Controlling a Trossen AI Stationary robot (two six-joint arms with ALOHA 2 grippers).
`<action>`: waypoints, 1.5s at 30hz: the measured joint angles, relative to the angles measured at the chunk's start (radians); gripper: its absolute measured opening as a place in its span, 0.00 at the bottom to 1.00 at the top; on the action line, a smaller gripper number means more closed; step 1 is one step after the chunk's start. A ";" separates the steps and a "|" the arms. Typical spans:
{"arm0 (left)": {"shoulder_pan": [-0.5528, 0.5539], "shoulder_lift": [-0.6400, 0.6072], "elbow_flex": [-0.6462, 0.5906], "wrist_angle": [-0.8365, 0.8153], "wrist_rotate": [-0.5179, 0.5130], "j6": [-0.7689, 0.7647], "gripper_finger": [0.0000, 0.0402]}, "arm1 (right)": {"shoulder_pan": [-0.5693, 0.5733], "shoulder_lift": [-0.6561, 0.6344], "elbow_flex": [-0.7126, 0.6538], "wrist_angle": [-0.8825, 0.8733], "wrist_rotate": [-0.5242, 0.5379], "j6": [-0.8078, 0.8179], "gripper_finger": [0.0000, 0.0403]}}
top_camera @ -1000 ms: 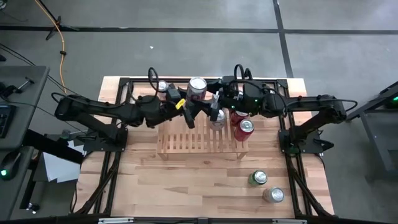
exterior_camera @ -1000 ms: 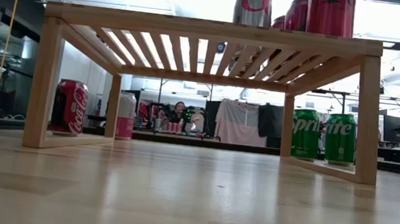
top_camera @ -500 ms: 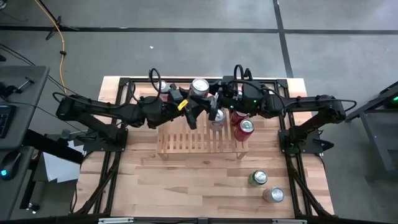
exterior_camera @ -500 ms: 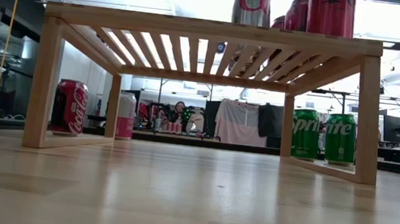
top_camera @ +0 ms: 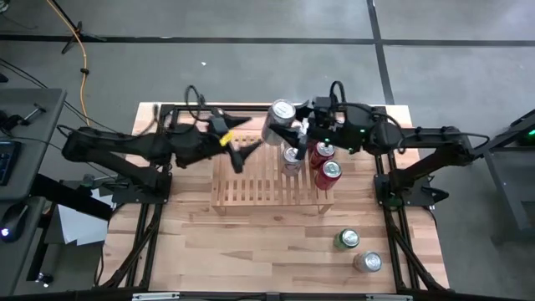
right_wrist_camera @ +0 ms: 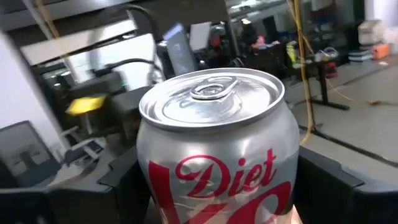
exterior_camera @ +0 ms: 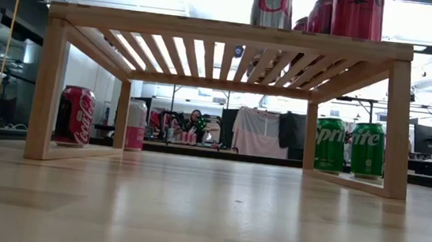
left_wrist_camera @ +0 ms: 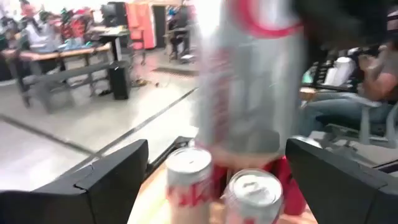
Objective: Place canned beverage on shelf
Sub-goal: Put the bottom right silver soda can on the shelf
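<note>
A silver Diet Coke can (top_camera: 282,111) hangs upright over the table's far middle, with my right gripper (top_camera: 290,125) shut on it; the right wrist view shows its top and label (right_wrist_camera: 214,134). My left gripper (top_camera: 242,142) stands open just left of the can (left_wrist_camera: 249,81), which shows blurred ahead of its fingers. The wooden slatted shelf (top_camera: 251,188) stands mid-table on short legs. Two silver cans (top_camera: 291,157) and three red cans (top_camera: 322,152) (top_camera: 331,171) stand on its right part. My right gripper pinches the can's side wall (right_wrist_camera: 155,186) between its two fingers, one on each side of the body below the top rim. The fingers (right_wrist_camera: 326,177) come level from the table's right. The can stands upright in the hold, lifted clear.
A green can (top_camera: 345,240) and a silver can (top_camera: 366,262) stand on the table near its right front. In the low view a red Coca-Cola can (exterior_camera: 76,115), a pink can (exterior_camera: 136,124) and two Sprite cans (exterior_camera: 348,147) show beyond the shelf's legs (exterior_camera: 46,97).
My left gripper has opened, let go of the Diet Coke can and drawn back toward the table's left edge. My right gripper has closed on the can and carried it a little toward the right and far edge; the can stays upright and clear.
</note>
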 joint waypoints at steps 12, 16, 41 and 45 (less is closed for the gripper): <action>0.000 -0.201 -0.001 -0.258 -0.203 -0.116 0.93 | 0.302 -0.073 0.001 -0.338 -0.005 0.058 0.72; 0.000 -0.215 -0.001 -0.278 -0.232 -0.120 0.93 | 0.433 -0.068 0.000 -0.439 0.154 0.187 0.72; 0.001 -0.217 -0.002 -0.339 -0.216 -0.129 0.93 | 0.567 0.275 0.001 -0.489 0.933 0.626 0.72; 0.001 -0.187 -0.002 -0.339 -0.138 -0.172 0.93 | 0.548 0.303 0.002 -0.513 0.928 0.627 0.72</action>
